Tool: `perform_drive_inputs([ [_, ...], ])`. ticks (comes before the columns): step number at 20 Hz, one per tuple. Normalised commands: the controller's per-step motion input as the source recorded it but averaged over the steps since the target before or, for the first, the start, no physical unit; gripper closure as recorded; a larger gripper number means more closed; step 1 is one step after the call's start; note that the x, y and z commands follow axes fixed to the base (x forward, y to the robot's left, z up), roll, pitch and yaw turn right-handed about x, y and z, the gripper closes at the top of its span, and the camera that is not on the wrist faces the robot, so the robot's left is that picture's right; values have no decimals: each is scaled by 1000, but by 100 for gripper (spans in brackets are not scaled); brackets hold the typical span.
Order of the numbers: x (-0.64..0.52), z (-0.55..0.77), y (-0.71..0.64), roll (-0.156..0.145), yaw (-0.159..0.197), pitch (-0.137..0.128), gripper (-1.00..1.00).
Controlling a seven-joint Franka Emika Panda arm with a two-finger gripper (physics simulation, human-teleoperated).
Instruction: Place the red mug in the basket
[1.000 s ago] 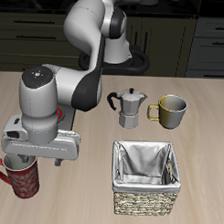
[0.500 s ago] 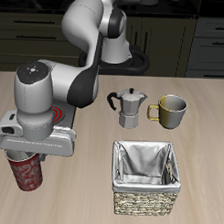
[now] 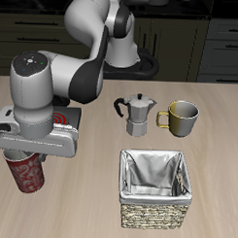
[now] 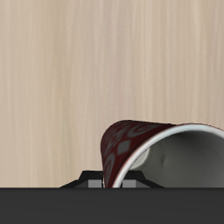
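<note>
The red mug (image 3: 27,173), dark red with a pale swirly pattern, hangs just under my gripper (image 3: 23,156) near the table's front edge. The gripper is shut on the mug's rim, and the mug looks held a little above the table. In the wrist view the red mug (image 4: 156,154) is tilted, and its grey-white inside shows right at my gripper (image 4: 112,182). The woven basket (image 3: 154,217) with its grey-white cloth lining stands on the table beside the mug, some way off. It has nothing in it.
A metal moka pot (image 3: 139,114) and an olive-yellow mug (image 3: 181,116) stand behind the basket. A dark plate with a red spiral (image 3: 63,119) lies behind my gripper, partly hidden by the arm.
The gripper has risen slightly with the red mug in it. The mug has left the table and turned, so its handle no longer shows.
</note>
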Motion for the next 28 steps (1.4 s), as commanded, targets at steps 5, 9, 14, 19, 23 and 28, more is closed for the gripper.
perform_drive_inputs([
  [5,-307,484,81,-22,-35,-80,100],
  [9,-264,429,72,-16,-84,-43,100],
  [14,-214,404,171,30,-13,-43,100],
  [19,-206,446,122,2,-17,-59,100],
  [23,-242,451,266,-37,5,-74,100],
  [28,-185,340,372,-22,3,-47,100],
])
